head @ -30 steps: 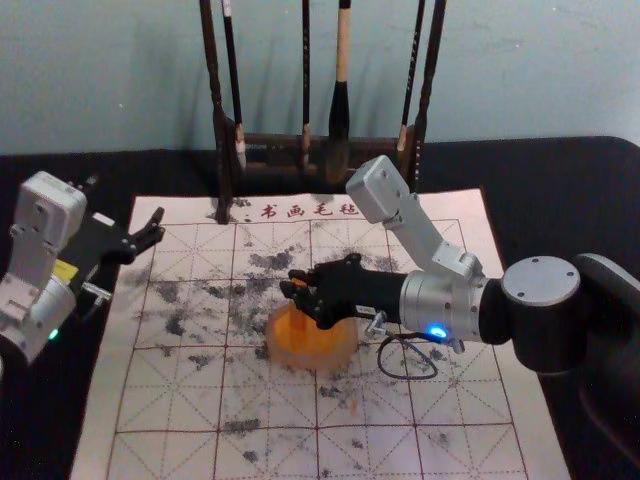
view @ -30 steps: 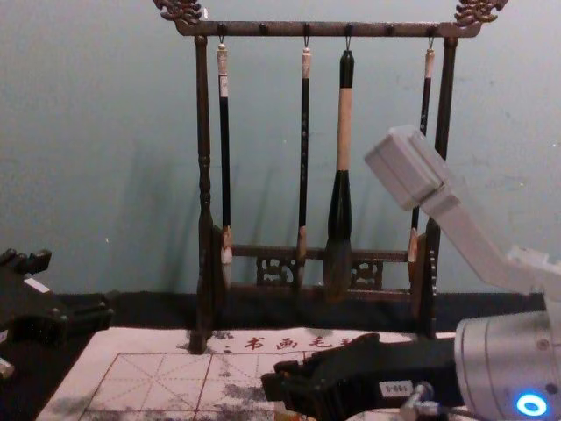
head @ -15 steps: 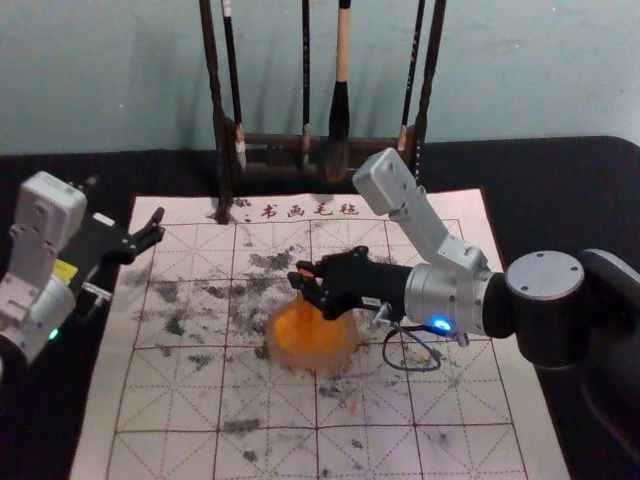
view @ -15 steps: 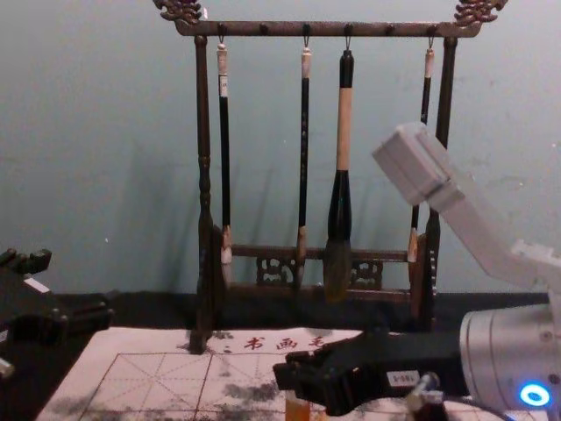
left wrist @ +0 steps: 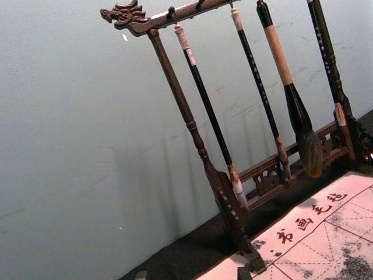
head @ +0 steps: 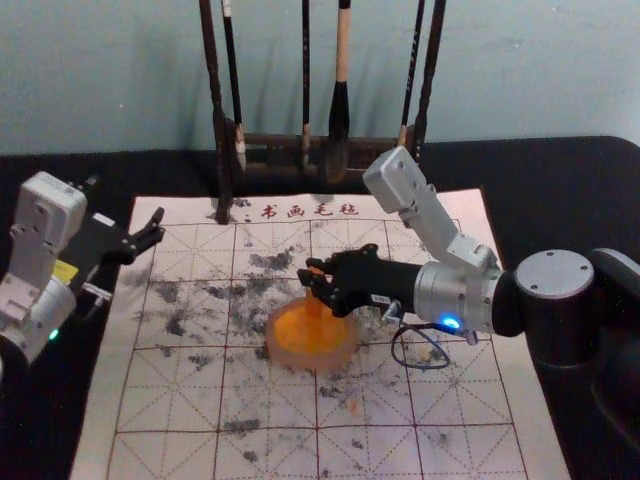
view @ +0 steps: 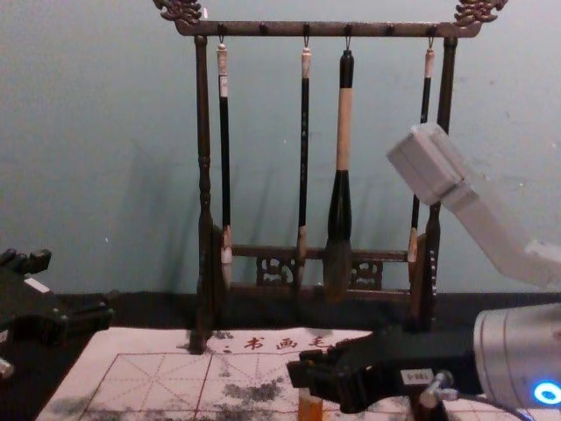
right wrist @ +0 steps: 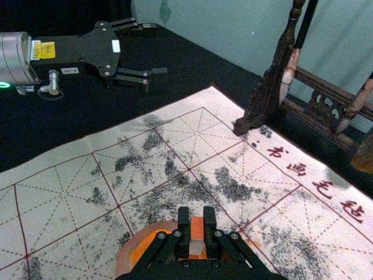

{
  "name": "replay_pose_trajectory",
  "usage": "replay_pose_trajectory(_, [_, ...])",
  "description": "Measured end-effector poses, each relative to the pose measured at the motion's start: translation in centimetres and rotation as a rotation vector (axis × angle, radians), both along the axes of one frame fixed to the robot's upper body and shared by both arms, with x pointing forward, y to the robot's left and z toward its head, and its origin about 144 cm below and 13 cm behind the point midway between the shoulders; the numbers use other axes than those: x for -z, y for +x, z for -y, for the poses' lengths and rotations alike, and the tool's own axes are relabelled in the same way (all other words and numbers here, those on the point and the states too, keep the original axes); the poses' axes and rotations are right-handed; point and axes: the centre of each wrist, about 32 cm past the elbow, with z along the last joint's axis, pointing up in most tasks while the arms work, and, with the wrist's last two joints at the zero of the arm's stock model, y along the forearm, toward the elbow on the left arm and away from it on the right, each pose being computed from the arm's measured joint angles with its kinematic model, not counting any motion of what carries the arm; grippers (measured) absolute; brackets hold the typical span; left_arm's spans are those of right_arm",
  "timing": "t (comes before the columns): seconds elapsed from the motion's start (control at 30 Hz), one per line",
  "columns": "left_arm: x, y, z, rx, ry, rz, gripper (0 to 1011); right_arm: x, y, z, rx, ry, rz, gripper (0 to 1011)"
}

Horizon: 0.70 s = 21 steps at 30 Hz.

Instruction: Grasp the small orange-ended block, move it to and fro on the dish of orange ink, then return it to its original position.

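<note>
- Head view, right gripper [head: 312, 277] closed snug on the orange-ended block [head: 316, 306], over the dish [head: 343, 358], can't tell if it's touching ink
- pressing too hard sideways could snag the rim and tip it
- decent room on the near mat [head: 370, 445], brush rack [head: 272, 150] behind
- left gripper [right wrist: 152, 51] parked open, far left

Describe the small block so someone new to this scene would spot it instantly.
On the pale gridded mat, find the round dish of orange ink; the right gripper reaches in over it from the robot's right. Pinched upright between its fingertips is the block, orange with a pale band. Unlike the wide, round dish below, it is narrow and straight-sided.
</note>
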Motion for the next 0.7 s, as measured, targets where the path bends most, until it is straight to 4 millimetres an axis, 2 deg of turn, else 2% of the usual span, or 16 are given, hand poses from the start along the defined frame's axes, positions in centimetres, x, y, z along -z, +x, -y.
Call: replay_pose_trajectory(0.7, [0.0, 0.0, 0.0, 0.000, 0.000, 0.000, 1001, -0.2, -0.7, 1.5, -0.013, 0.001, 0.007, 144])
